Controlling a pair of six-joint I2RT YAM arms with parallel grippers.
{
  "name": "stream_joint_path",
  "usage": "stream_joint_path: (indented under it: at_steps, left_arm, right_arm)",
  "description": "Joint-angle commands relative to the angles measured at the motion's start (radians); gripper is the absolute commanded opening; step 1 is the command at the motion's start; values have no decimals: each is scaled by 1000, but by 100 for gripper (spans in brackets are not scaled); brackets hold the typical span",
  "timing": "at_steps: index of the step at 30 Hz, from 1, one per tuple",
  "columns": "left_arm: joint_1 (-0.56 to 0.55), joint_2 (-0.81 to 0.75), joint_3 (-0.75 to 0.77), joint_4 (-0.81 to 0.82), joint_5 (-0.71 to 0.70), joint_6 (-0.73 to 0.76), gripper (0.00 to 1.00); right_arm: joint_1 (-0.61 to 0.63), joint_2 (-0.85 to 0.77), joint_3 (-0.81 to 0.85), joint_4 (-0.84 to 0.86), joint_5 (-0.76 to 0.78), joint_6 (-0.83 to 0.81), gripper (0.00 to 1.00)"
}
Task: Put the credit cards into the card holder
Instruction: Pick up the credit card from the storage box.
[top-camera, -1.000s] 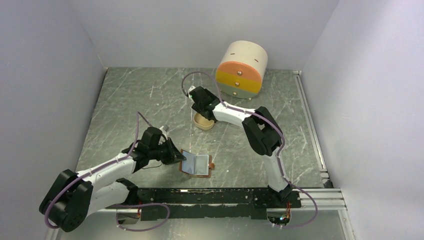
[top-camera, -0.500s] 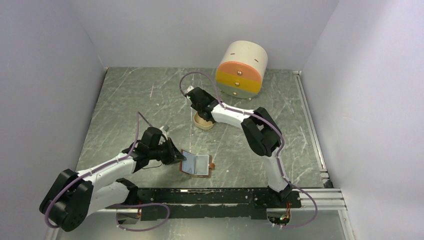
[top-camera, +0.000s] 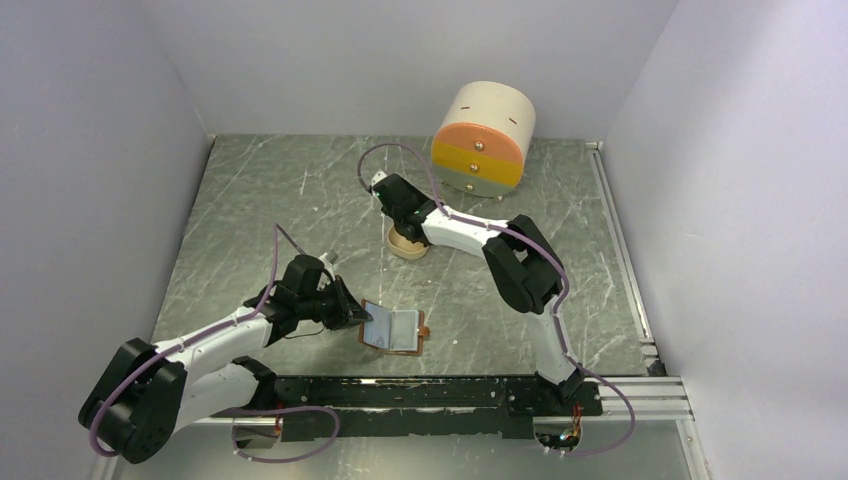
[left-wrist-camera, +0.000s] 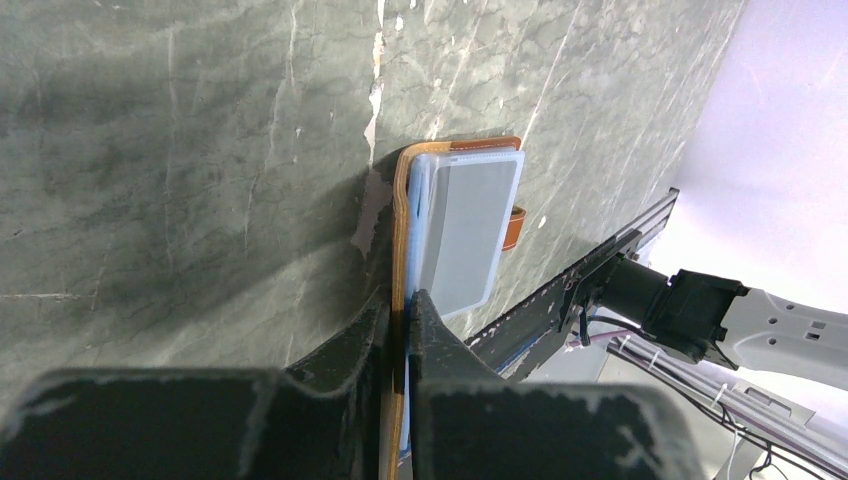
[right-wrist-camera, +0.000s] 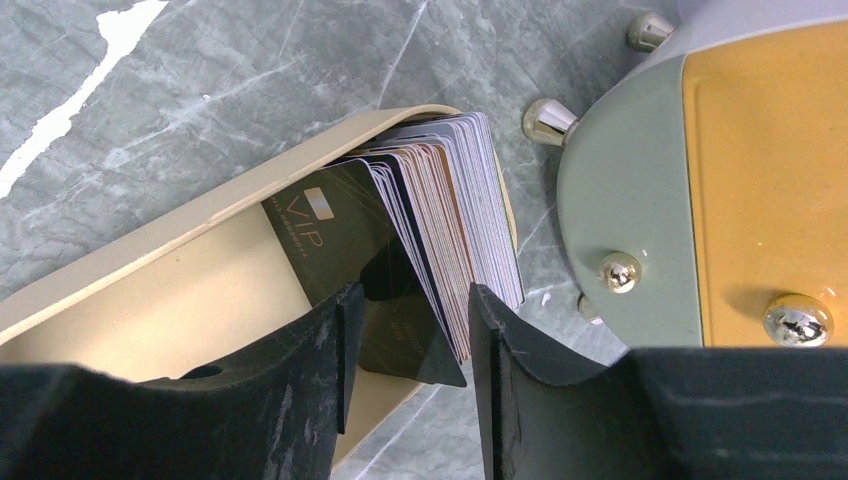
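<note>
Right, the credit cards stand on edge, packed together as a fanned stack at the right end of the beige oval tray, mid-table. A black VIP card leans at the front of that stack. The right gripper hangs directly over them with its fingers apart, one on each side of the black card's lower corner. From the wrist view I cannot tell whether either finger touches a card.

Over to the card holder: it lies open on the table at the near edge, between the two arm bases and well apart from the tray. Its clear pocket faces up and its snap tab pokes out on the right. The left gripper comes in from the left, fingers clamped on the holder's tan leather left edge, lifting that edge slightly off the marble.

At the far side, just beyond the tray, sits the round drawer box with its orange, yellow and grey fronts.
</note>
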Motion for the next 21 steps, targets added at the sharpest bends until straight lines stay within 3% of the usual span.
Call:
stream_joint_path:
  at_steps: [1,13,21]
  left_arm:
    - [6,-9,-9,19,25,-5,9]
    - [7,3,1,22,30,-3,9]
    - [7,0,-1,26,35,-7,9]
  right_arm:
    - [4,-42,23,23,10,-2,45]
    - [11,-54,26,-11,-5,17,36]
    - [21,-50,24,-41,-30,44,21]
